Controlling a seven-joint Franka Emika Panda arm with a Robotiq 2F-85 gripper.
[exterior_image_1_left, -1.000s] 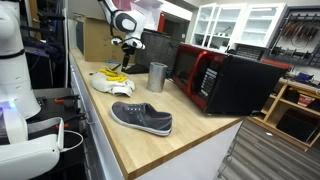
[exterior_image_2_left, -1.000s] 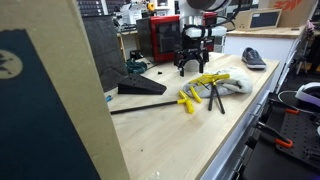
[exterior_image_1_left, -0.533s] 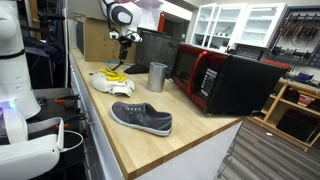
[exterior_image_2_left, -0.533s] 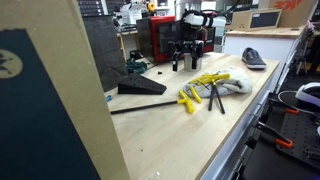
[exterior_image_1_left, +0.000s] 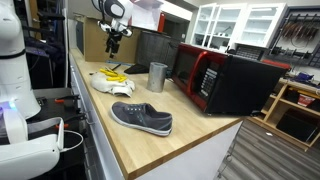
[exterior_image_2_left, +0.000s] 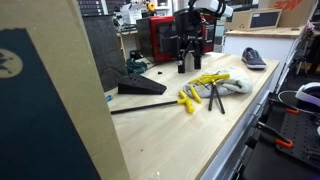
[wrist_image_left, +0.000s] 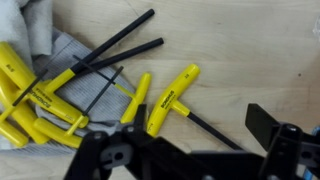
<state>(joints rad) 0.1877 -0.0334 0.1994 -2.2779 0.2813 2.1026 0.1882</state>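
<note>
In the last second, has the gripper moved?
Yes. In an exterior view the gripper has risen and drifted left, farther from the cup.

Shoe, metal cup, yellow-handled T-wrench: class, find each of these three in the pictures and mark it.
Shoe (exterior_image_1_left: 142, 118), in an exterior view, on the middle of its grey upper.
Metal cup (exterior_image_1_left: 157, 77), in an exterior view, on its side wall.
Yellow-handled T-wrench (wrist_image_left: 172, 100), wrist view, on the middle of its yellow handle.

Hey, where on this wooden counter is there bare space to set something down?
Bare wood on the counter lies between the shoe and the metal cup, and in front of the microwave. Crowded: the cloth heaped with yellow-handled hex keys, below the gripper.
</note>
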